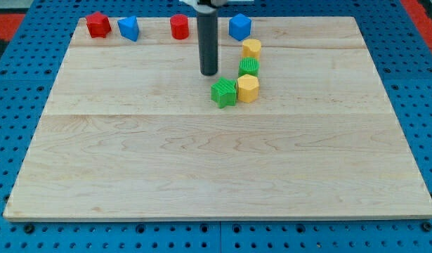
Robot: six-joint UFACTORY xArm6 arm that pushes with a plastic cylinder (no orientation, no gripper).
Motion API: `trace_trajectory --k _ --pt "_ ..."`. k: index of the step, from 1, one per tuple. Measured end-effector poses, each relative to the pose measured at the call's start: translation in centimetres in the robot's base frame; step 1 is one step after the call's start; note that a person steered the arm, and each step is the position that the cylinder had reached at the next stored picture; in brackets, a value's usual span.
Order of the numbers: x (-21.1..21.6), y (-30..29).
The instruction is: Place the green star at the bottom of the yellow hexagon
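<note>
The green star (224, 92) lies near the board's middle top, touching the left side of the yellow hexagon (248, 88). A second green block (249, 67), rounded in outline, sits just above the hexagon and touches it. My tip (209, 73) rests on the board a little above and to the left of the green star, with a small gap between them. The dark rod rises from it to the view's top edge.
A second yellow block (251, 48) sits above the rounded green block. Along the top edge of the wooden board (201, 176) stand a red block (97, 24), a blue block (128, 28), a red block (179, 27) and a blue block (239, 27).
</note>
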State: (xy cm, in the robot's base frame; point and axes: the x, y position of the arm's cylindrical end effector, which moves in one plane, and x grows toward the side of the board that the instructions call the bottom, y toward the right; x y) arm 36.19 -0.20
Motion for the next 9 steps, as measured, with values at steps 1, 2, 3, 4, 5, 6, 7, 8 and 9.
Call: trace_trajectory --k 1,2,3,4,5,6,7,8,9 --pt "0.9 0.8" --pt "3.6 0.5" --pt "6.3 1.0" --pt "7.0 -2.9" --pt "10.1 -3.9" --pt "10.5 -0.1" --pt "11.5 -0.6" --pt "11.2 0.1" --pt "10.7 1.7"
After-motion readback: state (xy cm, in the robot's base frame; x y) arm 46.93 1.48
